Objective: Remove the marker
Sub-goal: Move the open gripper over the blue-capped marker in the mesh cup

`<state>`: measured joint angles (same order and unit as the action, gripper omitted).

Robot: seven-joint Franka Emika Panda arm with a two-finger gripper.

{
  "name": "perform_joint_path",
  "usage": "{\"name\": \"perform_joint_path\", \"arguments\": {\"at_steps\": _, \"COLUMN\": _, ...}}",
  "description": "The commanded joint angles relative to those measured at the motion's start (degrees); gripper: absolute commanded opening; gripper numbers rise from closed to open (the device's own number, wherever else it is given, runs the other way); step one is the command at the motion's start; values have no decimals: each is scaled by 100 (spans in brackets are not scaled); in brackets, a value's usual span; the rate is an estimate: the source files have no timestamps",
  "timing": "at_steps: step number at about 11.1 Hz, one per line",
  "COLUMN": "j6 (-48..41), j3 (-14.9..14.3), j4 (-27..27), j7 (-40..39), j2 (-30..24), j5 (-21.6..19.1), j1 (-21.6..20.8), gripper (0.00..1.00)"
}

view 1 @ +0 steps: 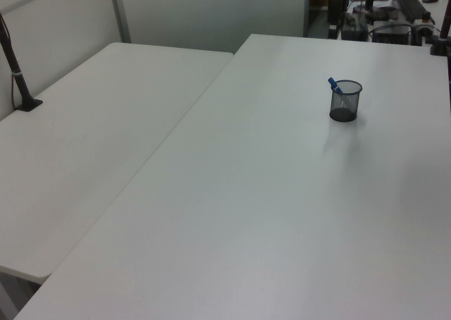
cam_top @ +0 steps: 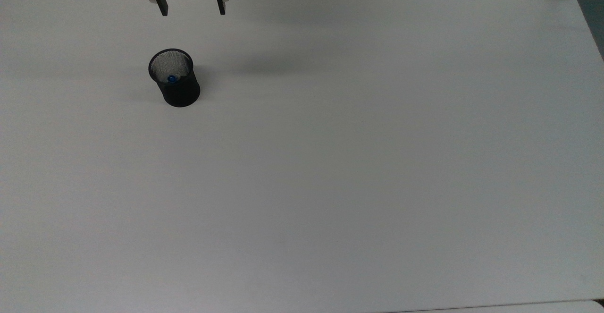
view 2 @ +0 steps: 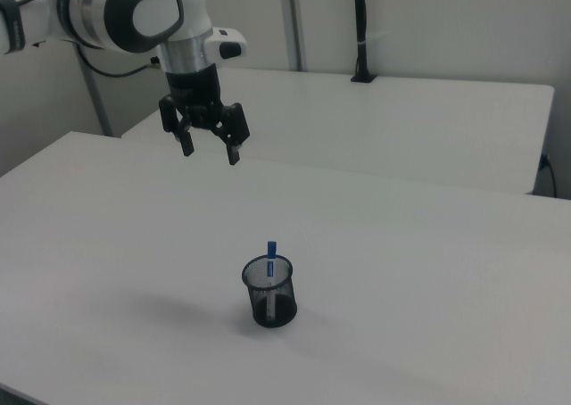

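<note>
Your claw (cam_top: 191,11) (view 2: 211,151): fingers spread wide, empty, raised above the worktop (cam_top: 358,162). Your marker (cam_top: 172,78) (view 1: 334,86) (view 2: 270,253): standing in the black mesh cup (cam_top: 175,79) (view 2: 269,293), blue end up, apart from the claw.

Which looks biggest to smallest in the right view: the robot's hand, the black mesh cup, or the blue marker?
1. The hand, fingers spread open, hanging above the table.
2. The black mesh cup, though it sits nearer the camera, so the true order with the hand is unsure.
3. The marker, just its slim blue end above the rim.
</note>
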<state>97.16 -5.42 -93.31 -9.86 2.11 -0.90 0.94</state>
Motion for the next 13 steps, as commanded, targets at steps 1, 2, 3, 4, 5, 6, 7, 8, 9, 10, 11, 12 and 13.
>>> {"name": "perform_joint_path", "arguments": {"at_steps": 1, "j6": -268, "j3": 32, "j4": 103, "j7": -227, "j2": 254, "j5": 63, "j1": -147, "gripper": 100}}
{"name": "perform_joint_path", "arguments": {"at_steps": 2, "j6": -294, "j3": 41, "j4": 85, "j7": -244, "j2": 394, "j5": 63, "j1": -330, "gripper": 100}}
{"name": "perform_joint_path", "arguments": {"at_steps": 3, "j6": -294, "j3": 32, "j4": 24, "j7": -227, "j2": 525, "j5": 63, "j1": -488, "gripper": 100}}
{"name": "perform_joint_path", "arguments": {"at_steps": 4, "j6": -294, "j3": 32, "j4": -99, "j7": -244, "j2": 544, "j5": 72, "j1": -568, "gripper": 100}}
{"name": "perform_joint_path", "arguments": {"at_steps": 5, "j6": -294, "j3": 41, "j4": -300, "j7": -253, "j2": 544, "j5": 81, "j1": -682, "gripper": 100}}
{"name": "perform_joint_path", "arguments": {"at_steps": 6, "j6": -285, "j3": 32, "j4": -432, "j7": -245, "j2": 570, "j5": 98, "j1": -805, "gripper": 100}}
{"name": "perform_joint_path", "arguments": {"at_steps": 7, "j6": -259, "j3": 32, "j4": -486, "j7": -245, "j2": 640, "j5": 99, "j1": -867, "gripper": 100}}
{"name": "perform_joint_path", "arguments": {"at_steps": 8, "j6": -198, "j3": 41, "j4": -478, "j7": -236, "j2": 693, "j5": 99, "j1": -850, "gripper": 100}}
{"name": "perform_joint_path", "arguments": {"at_steps": 9, "j6": -84, "j3": 32, "j4": -443, "j7": -236, "j2": 729, "j5": 99, "j1": -798, "gripper": 99}}
{"name": "perform_joint_path", "arguments": {"at_steps": 10, "j6": -40, "j3": -38, "j4": -399, "j7": -262, "j2": 712, "j5": 107, "j1": -762, "gripper": 98}}
{"name": "perform_joint_path", "arguments": {"at_steps": 11, "j6": -39, "j3": -99, "j4": -329, "j7": -358, "j2": 694, "j5": 168, "j1": -632, "gripper": 97}}
{"name": "perform_joint_path", "arguments": {"at_steps": 12, "j6": -48, "j3": -169, "j4": -328, "j7": -620, "j2": 659, "j5": 265, "j1": -535, "gripper": 94}}
{"name": "perform_joint_path", "arguments": {"at_steps": 13, "j6": -39, "j3": -362, "j4": -328, "j7": -988, "j2": 641, "j5": 318, "j1": -516, "gripper": 92}}
